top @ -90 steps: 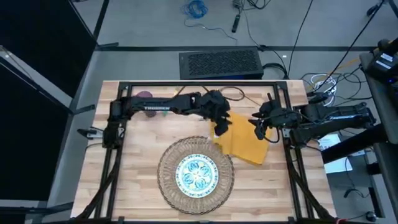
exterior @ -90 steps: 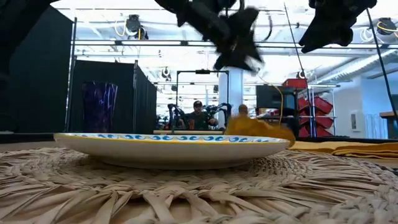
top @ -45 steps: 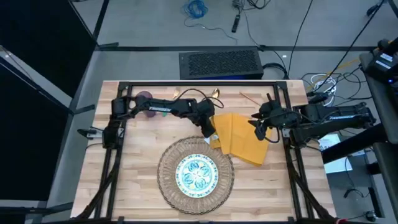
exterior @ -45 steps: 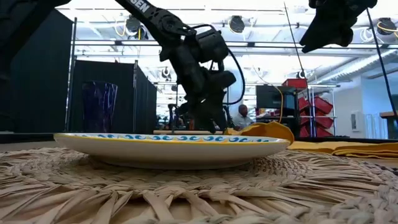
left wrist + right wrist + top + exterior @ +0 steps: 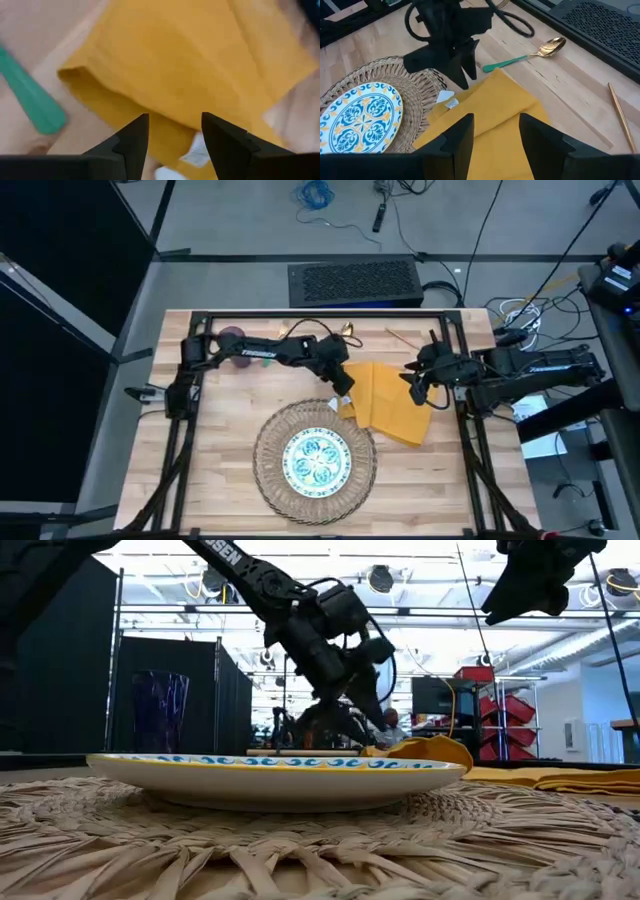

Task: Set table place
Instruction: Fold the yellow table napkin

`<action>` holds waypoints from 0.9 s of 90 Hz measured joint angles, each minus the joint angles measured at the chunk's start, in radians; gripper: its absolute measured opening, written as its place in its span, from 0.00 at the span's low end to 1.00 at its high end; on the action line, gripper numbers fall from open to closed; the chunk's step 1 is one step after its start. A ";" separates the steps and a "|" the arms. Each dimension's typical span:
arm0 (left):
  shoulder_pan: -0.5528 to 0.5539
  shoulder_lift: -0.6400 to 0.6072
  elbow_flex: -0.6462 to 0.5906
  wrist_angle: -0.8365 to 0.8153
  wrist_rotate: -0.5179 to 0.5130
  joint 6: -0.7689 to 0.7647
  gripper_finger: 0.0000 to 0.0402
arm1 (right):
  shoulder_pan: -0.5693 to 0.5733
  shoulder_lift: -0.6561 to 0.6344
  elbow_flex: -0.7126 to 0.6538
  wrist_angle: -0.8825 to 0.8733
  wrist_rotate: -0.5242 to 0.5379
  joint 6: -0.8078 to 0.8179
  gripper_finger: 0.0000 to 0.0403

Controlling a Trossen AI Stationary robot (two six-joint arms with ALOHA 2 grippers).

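The yellow napkin (image 5: 390, 408) lies folded on the table (image 5: 220, 470), right of the round wicker mat (image 5: 265, 465) that bears the teal-patterned plate (image 5: 315, 460). My left gripper (image 5: 343, 384) stands open just over the napkin's left edge (image 5: 100, 95), its fingers slanting down and apart from the cloth. My right gripper (image 5: 415, 388) hangs open above the napkin's right side, well clear of it (image 5: 530, 590). The teal-handled gold spoon (image 5: 550, 46) lies beyond the napkin near the far edge. The purple cup (image 5: 232, 335) stands at the far left.
A thin gold utensil (image 5: 400, 338) lies near the far edge, right of the spoon. The black frame (image 5: 320, 317) runs around the tabletop. A white tag (image 5: 449, 102) shows at the napkin's edge by the mat. Bare planks lie left of the mat.
My left gripper came down toward the mat with the napkin's left part, which was raised and now lies flat on the table, folded. The gripper has since risen a little and tilted. The right arm kept still.
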 joint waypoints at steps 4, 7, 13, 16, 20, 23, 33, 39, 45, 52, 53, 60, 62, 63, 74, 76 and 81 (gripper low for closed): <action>0.007 0.004 -0.001 -0.027 -0.004 0.000 0.41 | 0.000 0.000 0.000 0.000 -0.011 0.000 0.36; 0.012 0.004 -0.005 -0.040 -0.017 0.001 0.41 | 0.001 0.000 0.000 -0.001 -0.014 0.000 0.36; 0.023 0.003 -0.019 0.003 -0.030 -0.003 0.41 | 0.009 0.000 0.000 -0.008 -0.013 0.000 0.36; 0.029 0.002 -0.034 0.030 -0.028 -0.016 0.41 | 0.015 0.000 0.000 -0.008 -0.013 0.000 0.36; 0.038 0.001 -0.061 0.063 -0.014 -0.038 0.41 | 0.024 0.000 0.000 -0.008 -0.013 0.000 0.36; 0.043 0.003 -0.080 0.088 0.008 -0.057 0.41 | 0.031 0.000 0.000 -0.008 -0.013 0.000 0.36; 0.048 0.004 -0.118 0.156 0.031 -0.089 0.41 | 0.055 0.000 0.000 -0.008 -0.012 0.000 0.36; 0.047 0.003 -0.131 0.153 0.023 -0.093 0.41 | 0.065 0.000 0.000 -0.008 -0.009 0.000 0.36; 0.047 0.004 -0.136 0.146 0.018 -0.100 0.41 | 0.072 0.000 0.000 -0.007 -0.008 0.000 0.36; 0.047 0.003 -0.135 0.154 0.003 -0.100 0.41 | 0.072 0.000 0.000 -0.003 -0.008 0.000 0.36; 0.047 0.003 -0.135 0.154 -0.001 -0.100 0.41 | 0.072 0.000 0.000 -0.002 -0.008 0.000 0.36; 0.047 0.019 -0.135 0.167 -0.006 -0.108 0.41 | 0.072 0.000 0.000 0.005 -0.008 0.000 0.36; 0.048 0.021 -0.134 0.173 0.004 -0.108 0.41 | 0.072 0.000 0.000 0.006 -0.008 0.001 0.36; 0.049 0.021 -0.134 0.174 0.009 -0.109 0.41 | 0.072 0.000 0.000 0.007 -0.008 0.001 0.36; 0.042 0.047 -0.131 0.217 0.028 -0.132 0.41 | 0.072 0.000 0.000 0.009 -0.008 0.008 0.36; 0.042 0.049 -0.131 0.216 0.032 -0.132 0.41 | 0.072 0.000 0.000 0.009 -0.008 0.012 0.36; 0.042 0.060 -0.130 0.232 0.054 -0.137 0.41 | 0.072 0.000 0.000 0.009 -0.008 0.017 0.36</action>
